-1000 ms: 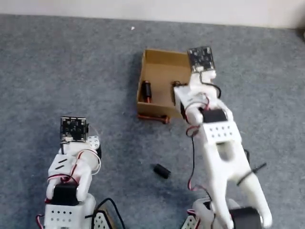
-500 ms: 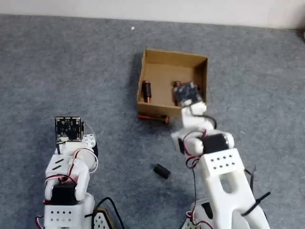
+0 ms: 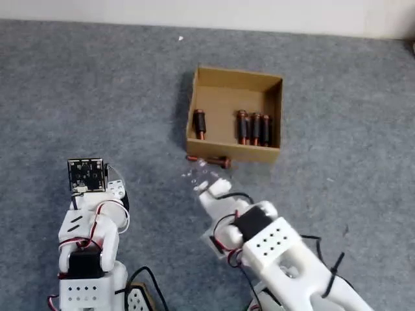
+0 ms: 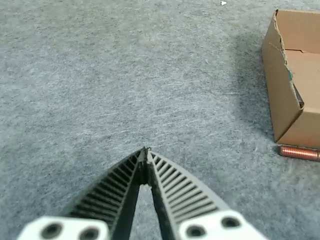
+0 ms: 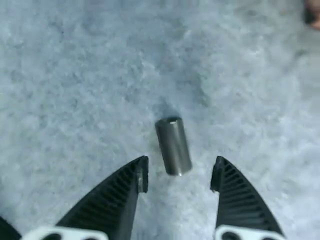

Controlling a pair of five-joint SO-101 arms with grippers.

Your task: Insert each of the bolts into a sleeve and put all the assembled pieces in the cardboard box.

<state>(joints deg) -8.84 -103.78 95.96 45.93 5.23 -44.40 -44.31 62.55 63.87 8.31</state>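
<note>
— Where's the sleeve?
— Lying on the carpet, between the right gripper's wide-spread tips, ungripped.
— Left gripper?
— Pinched closed, empty. A bolt lies beside the cardboard box.

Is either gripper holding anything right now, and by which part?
Nothing is held. The left gripper is shut on nothing. The right gripper is open over the sleeve, which lies ungripped on the carpet.
</note>
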